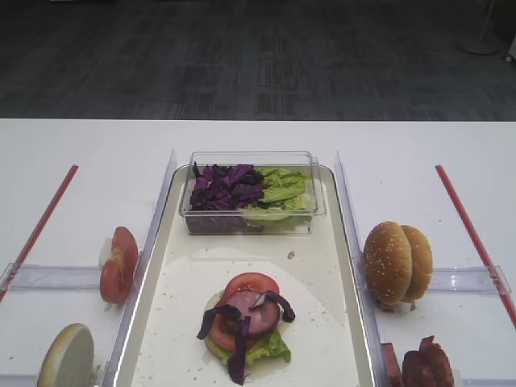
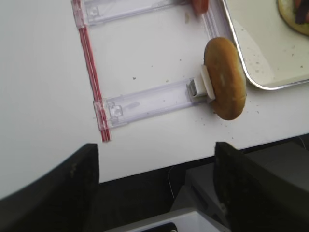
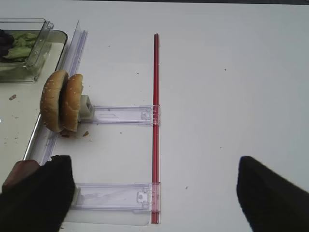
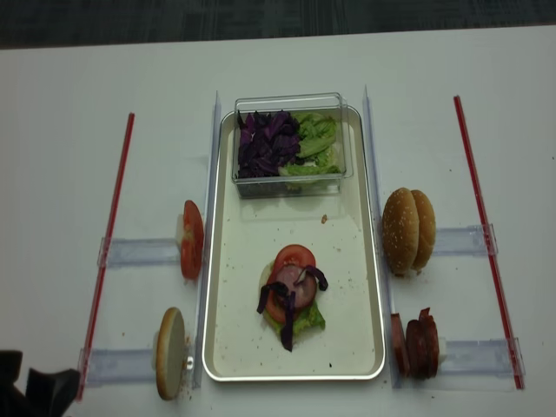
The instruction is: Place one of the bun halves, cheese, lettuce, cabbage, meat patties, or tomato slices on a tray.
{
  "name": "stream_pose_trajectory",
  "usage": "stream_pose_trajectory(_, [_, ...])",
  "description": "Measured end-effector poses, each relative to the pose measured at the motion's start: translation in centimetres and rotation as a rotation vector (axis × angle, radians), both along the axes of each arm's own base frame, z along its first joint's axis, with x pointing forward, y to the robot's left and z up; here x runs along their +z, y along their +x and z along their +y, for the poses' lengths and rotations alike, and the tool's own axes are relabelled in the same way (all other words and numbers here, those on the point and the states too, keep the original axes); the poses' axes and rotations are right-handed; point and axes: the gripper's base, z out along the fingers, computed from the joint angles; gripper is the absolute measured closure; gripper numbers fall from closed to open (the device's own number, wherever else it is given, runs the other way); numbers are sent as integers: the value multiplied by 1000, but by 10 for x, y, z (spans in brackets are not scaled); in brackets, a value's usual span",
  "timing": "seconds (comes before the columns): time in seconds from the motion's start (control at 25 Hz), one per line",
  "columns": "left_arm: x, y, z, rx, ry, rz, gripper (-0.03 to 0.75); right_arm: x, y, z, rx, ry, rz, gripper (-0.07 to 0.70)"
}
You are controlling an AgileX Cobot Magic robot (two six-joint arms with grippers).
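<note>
In the left wrist view the left gripper [image 2: 157,179] hung released, its two dark fingers [image 2: 53,188] spread wide at the bottom of the frame with nothing between them. A single golden-brown bun half [image 2: 224,77] stood on edge on a clear plastic holder in the upper right of that view, well apart from the fingers. In the right wrist view the right gripper [image 3: 154,193] likewise stood wide apart and empty, its dark fingers at the lower left and lower right corners. Two sesame-topped bun halves [image 3: 62,101] stood side by side at the middle left of that frame, well clear of it.

From overhead, the long cream-floored tray with the silver rim [image 4: 228,347] filled the centre. In its lower half lay one stack: a bun half at the bottom, light green ruffled lettuce [image 4: 306,320], two round red tomato slices [image 4: 295,257], one pinkish meat slice [image 4: 291,280], and several dark purple cabbage shreds [image 4: 287,321] draped over the top.

Left of the tray stood tomato slices on edge [image 4: 192,239]; I couldn't count them. At the lower right stood dark-rimmed meat patties [image 4: 419,343], about three, hard to tell.

In the tray's upper end sat one small clear plastic box [image 4: 291,178], purple cabbage on its left, lettuce on its right. One thin red strip [image 4: 109,248] ran down each side of the white table [image 4: 61,130], two in all.
</note>
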Motion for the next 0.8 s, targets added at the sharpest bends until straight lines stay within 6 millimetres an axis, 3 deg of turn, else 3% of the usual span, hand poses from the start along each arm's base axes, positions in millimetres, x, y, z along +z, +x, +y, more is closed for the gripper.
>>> stream_pose_trajectory(0.16, [-12, -5, 0, 1, 0, 0, 254, 0, 0, 0, 1, -2, 0, -60])
stream_pose_trajectory(0.8, [-17, -4, -2, 3, -36, -60, 254, 0, 0, 0, 1, -2, 0, -60])
